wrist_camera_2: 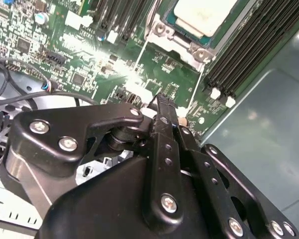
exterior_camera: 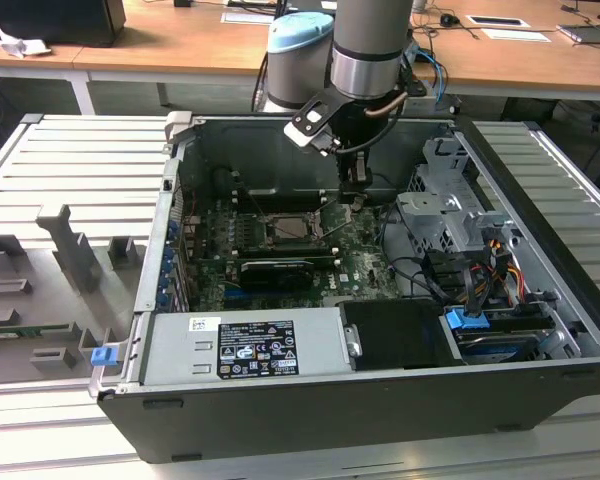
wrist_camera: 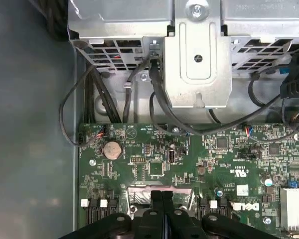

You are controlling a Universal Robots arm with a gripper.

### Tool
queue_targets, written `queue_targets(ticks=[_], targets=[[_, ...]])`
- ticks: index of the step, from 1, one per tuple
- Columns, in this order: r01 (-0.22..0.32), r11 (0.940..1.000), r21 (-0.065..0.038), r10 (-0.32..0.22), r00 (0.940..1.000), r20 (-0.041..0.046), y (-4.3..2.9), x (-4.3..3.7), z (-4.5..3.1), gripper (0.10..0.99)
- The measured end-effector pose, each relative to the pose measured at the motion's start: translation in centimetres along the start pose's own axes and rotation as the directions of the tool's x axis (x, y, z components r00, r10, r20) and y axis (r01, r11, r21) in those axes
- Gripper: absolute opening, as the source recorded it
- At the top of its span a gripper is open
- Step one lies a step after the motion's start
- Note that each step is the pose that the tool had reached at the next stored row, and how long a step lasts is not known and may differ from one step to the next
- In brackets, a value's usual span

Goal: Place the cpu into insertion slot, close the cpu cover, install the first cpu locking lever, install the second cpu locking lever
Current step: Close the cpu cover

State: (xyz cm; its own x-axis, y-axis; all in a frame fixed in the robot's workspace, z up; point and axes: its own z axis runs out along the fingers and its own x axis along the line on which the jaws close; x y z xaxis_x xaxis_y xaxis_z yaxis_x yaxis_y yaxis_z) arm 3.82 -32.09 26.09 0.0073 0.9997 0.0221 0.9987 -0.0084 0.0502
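The cpu shows its pale metal face and lies in the insertion slot on the green board inside the open computer case. The silver cpu cover stands open. My gripper hangs just above the board, a little to the exterior view's right of the socket. Both wrist views show its black fingers pressed together with nothing between them. In the first wrist view the gripper hides part of the socket's silver frame.
A grey power supply fills the case's near side. A metal drive cage and loose cables crowd the exterior view's right. Long black memory slots flank the socket. A grey fixture tray lies outside the case.
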Motion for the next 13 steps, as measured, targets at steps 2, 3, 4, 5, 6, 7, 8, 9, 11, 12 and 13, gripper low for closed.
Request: queue_targets(ticks=[2, 3, 4, 5, 6, 7, 8, 9, 11, 12, 13], targets=[[0.000, 1.0000, 0.001, 0.000, 1.0000, 0.0003, 0.47, 0.00, 0.03, 0.106], [0.000, 1.0000, 0.001, 0.000, 1.0000, 0.0010, 0.66, 0.00, 0.05, 0.106], [0.000, 1.0000, 0.002, 0.000, 1.0000, 0.0012, 0.80, 0.00, 0.07, 0.106], [0.000, 1.0000, 0.002, 0.000, 1.0000, 0.0013, 0.93, 0.00, 0.09, 0.106], [0.000, 1.0000, 0.003, 0.000, 1.0000, 0.0011, 1.12, 0.01, 0.15, 0.106], [0.000, 1.0000, 0.004, 0.000, 1.0000, 0.0010, 1.27, 0.01, 0.23, 0.106], [0.000, 1.0000, 0.005, 0.000, 1.0000, 0.0010, 1.35, 0.01, 0.28, 0.106], [0.000, 1.0000, 0.005, 0.000, 1.0000, 0.0012, 1.45, 0.00, 0.33, 0.106], [0.000, 1.0000, 0.009, 0.000, 1.0000, 0.0013, 1.84, 0.00, 0.50, 0.106], [0.000, 1.0000, 0.009, 0.000, 1.0000, 0.0012, 1.93, 0.00, 0.56, 0.106], [0.000, 0.9999, 0.010, 0.000, 1.0000, 0.0012, 2.07, 0.00, 0.63, 0.106]])
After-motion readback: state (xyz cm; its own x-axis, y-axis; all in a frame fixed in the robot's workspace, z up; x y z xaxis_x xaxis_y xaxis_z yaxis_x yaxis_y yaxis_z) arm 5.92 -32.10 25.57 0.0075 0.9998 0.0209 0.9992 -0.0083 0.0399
